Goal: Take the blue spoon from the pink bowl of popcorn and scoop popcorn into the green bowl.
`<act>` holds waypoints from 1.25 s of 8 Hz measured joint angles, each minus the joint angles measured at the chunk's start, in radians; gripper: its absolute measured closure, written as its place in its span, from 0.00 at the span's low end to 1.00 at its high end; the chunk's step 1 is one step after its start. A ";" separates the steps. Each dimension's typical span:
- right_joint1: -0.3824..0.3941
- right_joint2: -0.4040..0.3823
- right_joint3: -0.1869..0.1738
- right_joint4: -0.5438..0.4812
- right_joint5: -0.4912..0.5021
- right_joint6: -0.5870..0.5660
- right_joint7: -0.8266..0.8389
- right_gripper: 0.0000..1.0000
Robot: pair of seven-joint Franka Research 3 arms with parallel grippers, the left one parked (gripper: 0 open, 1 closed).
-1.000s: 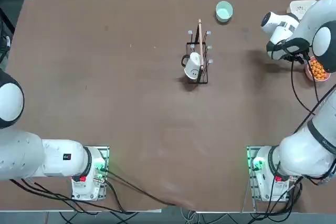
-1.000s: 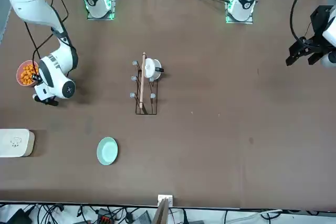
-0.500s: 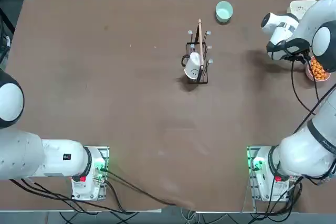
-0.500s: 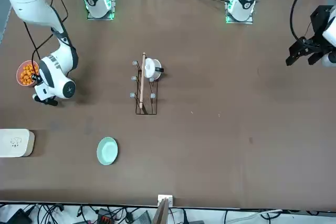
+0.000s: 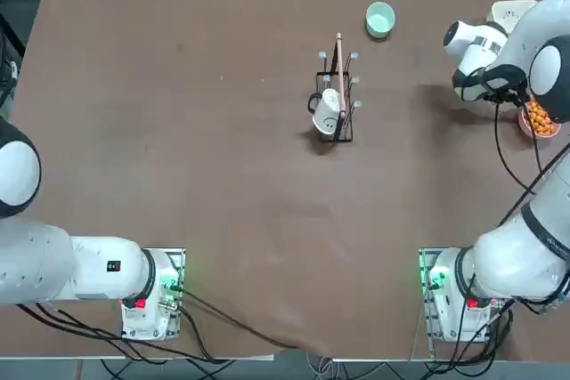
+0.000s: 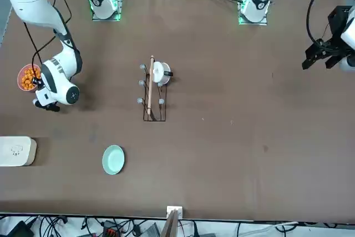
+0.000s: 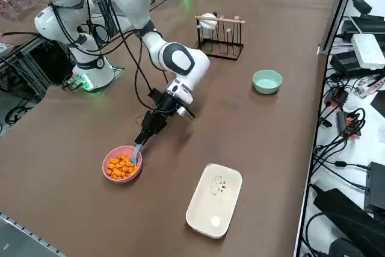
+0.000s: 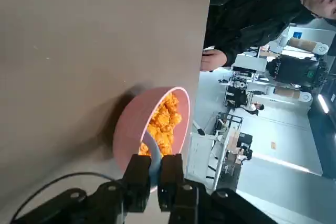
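The right hand [image 8: 155, 179] is closed on the blue spoon [image 8: 153, 156], whose end reaches into the popcorn [image 8: 164, 121] in the pink bowl [image 8: 126, 129].

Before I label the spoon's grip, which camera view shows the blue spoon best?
The right wrist view: the blue spoon runs from between the right hand's fingers into the popcorn. The right side view shows it smaller; top and front don't clearly show it.
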 joint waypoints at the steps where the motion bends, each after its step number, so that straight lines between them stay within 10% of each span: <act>1: 0.000 0.000 0.000 0.000 0.000 -0.003 0.000 0.88; 10: -0.002 0.007 0.002 0.005 0.000 -0.028 0.029 0.89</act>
